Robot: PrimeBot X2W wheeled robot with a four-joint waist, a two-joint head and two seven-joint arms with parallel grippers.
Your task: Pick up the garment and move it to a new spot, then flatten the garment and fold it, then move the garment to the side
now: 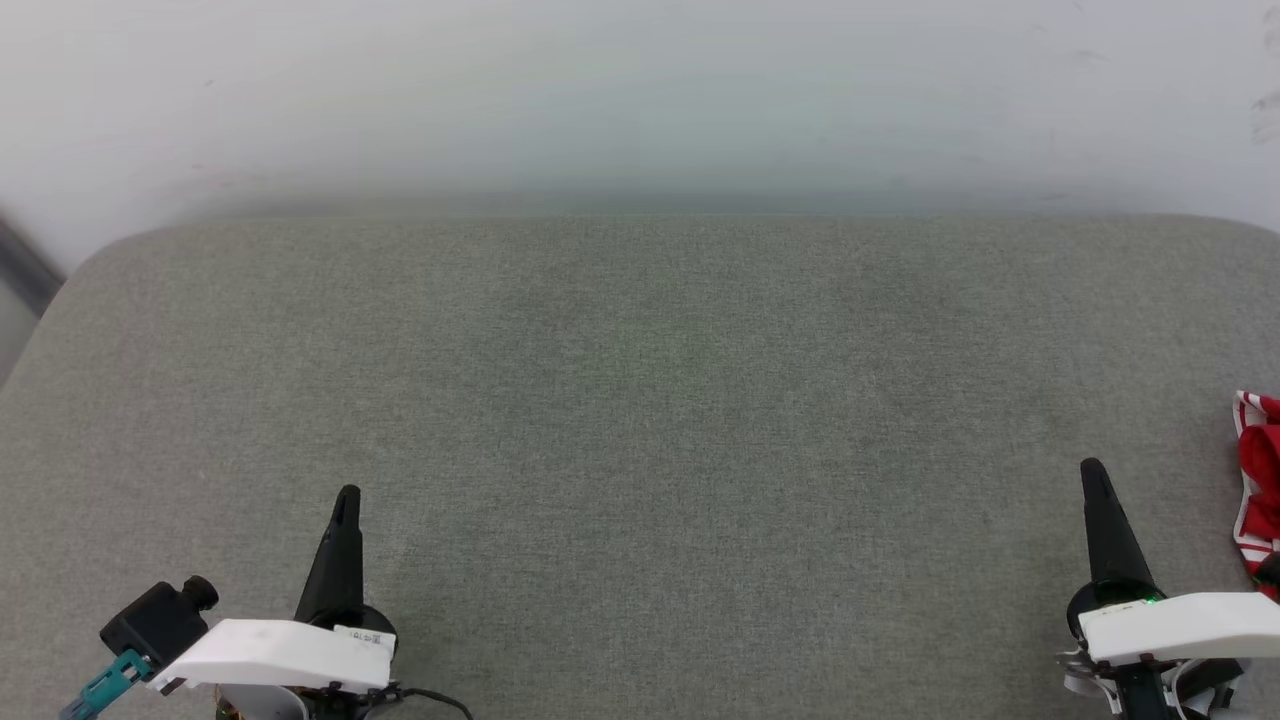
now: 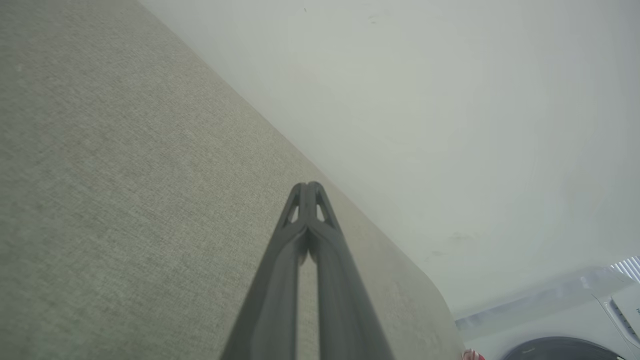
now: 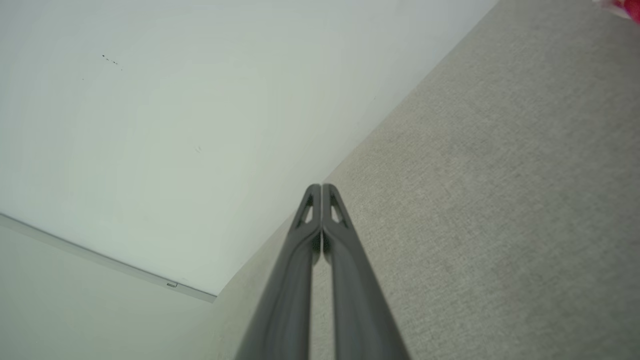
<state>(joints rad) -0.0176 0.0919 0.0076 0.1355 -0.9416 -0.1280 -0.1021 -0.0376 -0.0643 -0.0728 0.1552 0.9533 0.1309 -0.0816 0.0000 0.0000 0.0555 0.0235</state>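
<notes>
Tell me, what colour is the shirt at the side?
The garment is red with red-and-white striped trim, clearest in the head view.

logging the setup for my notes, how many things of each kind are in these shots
garment, red and white, at the right edge of the head view: 1
grippers, both shut: 2 (left gripper, right gripper)
grey padded surface: 1
total: 4

Beyond your black right gripper, the garment is showing red with red-white striped trim, against the grey weave of the fabric surface.
</notes>
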